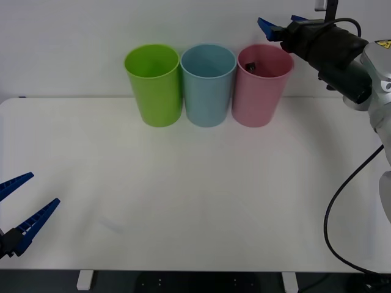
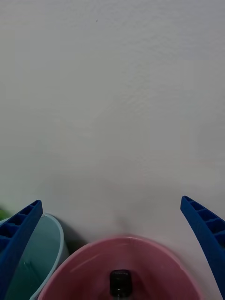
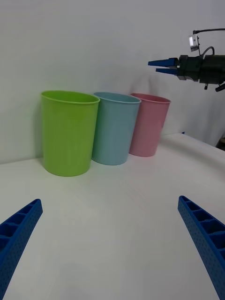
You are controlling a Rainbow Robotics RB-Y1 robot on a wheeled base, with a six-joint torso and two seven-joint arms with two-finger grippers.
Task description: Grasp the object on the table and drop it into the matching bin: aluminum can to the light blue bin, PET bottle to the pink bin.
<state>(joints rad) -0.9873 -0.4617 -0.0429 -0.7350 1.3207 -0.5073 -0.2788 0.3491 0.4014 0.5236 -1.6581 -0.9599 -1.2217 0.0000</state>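
The PET bottle lies inside the pink bin, only its black cap and dark top showing. In the right wrist view the bottle sits deep in the pink bin, directly below my right gripper. That right gripper hovers open above the pink bin's far right rim with nothing between its fingers. The light blue bin stands just left of the pink one. My left gripper hangs open and idle over the white table's front left corner.
A lime green bin stands left of the light blue bin, all three in a row at the table's back edge against a white wall. From the left wrist, the bins and the right gripper show ahead.
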